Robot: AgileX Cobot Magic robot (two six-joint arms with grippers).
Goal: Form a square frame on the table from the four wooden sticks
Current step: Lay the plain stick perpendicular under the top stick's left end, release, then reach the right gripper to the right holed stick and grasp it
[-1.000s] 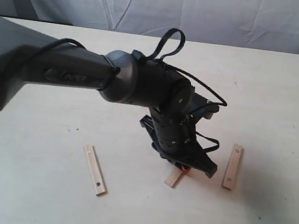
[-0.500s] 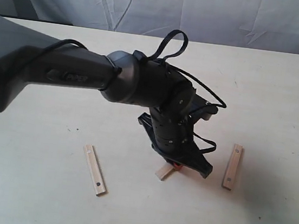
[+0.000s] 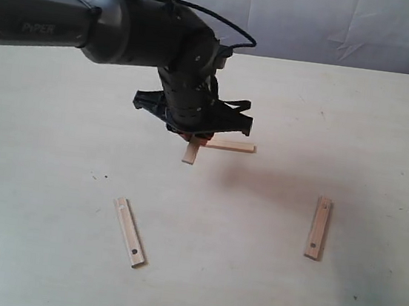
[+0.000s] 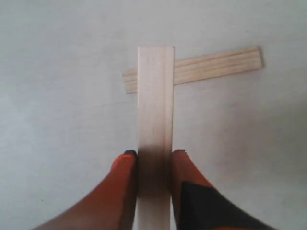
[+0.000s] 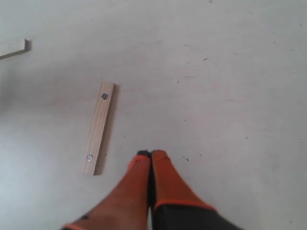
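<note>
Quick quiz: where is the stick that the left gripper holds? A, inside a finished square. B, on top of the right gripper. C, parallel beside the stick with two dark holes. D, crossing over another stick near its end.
D: the left wrist view shows the left gripper shut on a wooden stick whose far end crosses over a second stick lying on the table, near that stick's end.

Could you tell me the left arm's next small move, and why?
Probably lower and release: the left gripper is shut on a pale flat wooden stick crossing one end of another pale stick lying on the cream table, making a corner.
</note>
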